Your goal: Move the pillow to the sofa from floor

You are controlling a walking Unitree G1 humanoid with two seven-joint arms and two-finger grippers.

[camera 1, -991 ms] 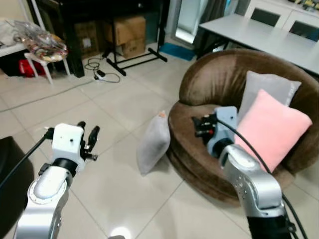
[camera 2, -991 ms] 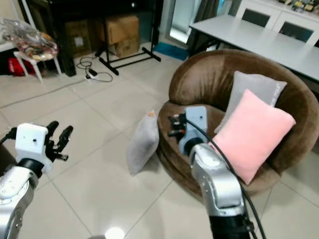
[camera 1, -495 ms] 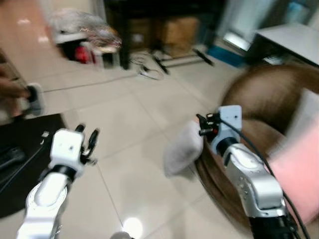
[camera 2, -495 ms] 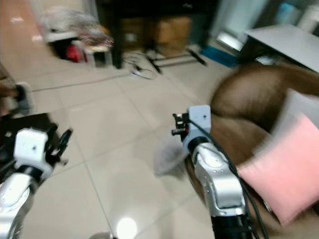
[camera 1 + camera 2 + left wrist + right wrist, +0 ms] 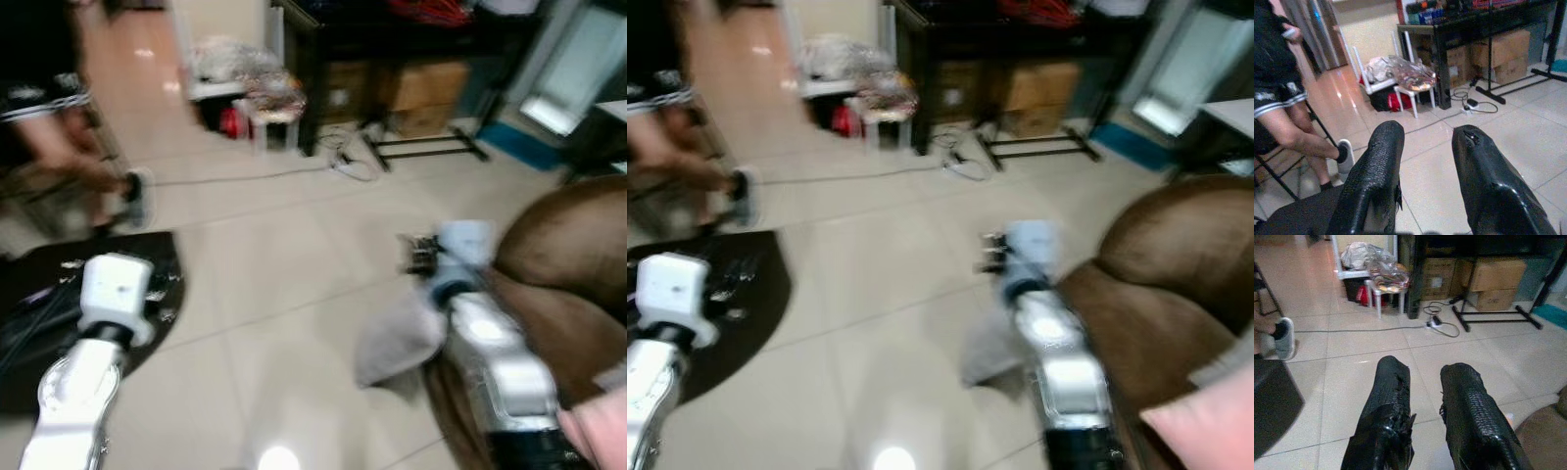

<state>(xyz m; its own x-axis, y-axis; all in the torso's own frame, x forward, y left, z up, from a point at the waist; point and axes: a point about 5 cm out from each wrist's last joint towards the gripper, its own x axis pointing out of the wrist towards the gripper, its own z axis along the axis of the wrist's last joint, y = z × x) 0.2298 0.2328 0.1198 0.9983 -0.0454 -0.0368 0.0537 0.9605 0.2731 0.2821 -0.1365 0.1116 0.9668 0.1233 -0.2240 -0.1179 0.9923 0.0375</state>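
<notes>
Both claws are released and hold nothing: the left claw and the right claw each show a gap of bare tile between their fingers. The grey pillow lies on the floor against the brown sofa, just beside the right arm (blurred). No writing reads on the cardboard boxes. A seated person's leg shows nearby.

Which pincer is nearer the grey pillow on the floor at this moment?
Right. The right pincer hangs just above the grey pillow, which leans against the brown sofa. The left pincer, open, is far off to the robot's left, over the black table.
</notes>
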